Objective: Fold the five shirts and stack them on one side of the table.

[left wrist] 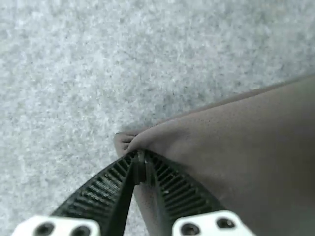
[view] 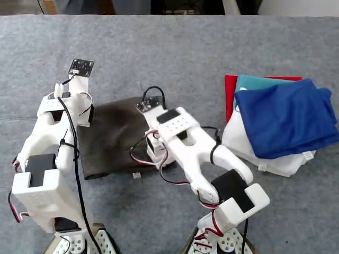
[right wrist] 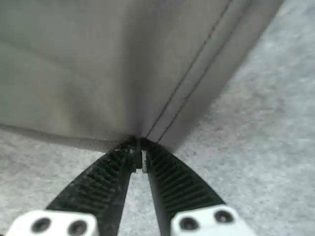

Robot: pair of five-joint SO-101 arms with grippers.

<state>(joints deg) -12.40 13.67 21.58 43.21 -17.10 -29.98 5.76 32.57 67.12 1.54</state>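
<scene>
While my left pincer (left wrist: 140, 162) is clamped tight on a corner of the brown shirt (view: 111, 137), my right pincer (right wrist: 139, 147) pinches its stitched edge. It lies on the grey table (view: 169, 47) between my arms, apart from the folded stack (view: 280, 124) at my right.

The left arm (view: 43, 159) and right arm (view: 200, 151) are white, with black motors (view: 232, 188), looped cables (view: 143, 153), ribbed black jaws
</scene>
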